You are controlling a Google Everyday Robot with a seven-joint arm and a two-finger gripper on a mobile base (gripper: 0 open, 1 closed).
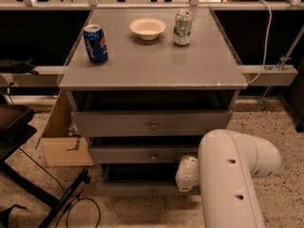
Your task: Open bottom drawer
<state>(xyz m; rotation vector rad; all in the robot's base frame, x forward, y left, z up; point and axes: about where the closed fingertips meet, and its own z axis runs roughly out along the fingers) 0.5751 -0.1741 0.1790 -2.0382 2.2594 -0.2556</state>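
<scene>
The grey cabinet (152, 65) has three drawers stacked below its top. The bottom drawer (137, 189) is the lowest and slimmest grey front, with a dark gap above it. I can make out its knob. My white arm (232, 175) fills the lower right foreground. My gripper (186, 174) is at its end, low down at the right part of the bottom drawer, just above the drawer's front. The top drawer (153, 123) and middle drawer (153, 154) each show a small round knob.
On the cabinet top stand a blue cola can (95, 42), a white bowl (147, 28) and a silver can (182, 27). A cardboard box (64, 139) sits at the cabinet's left side. A black stand leg and cable (64, 196) lie on the speckled floor at lower left.
</scene>
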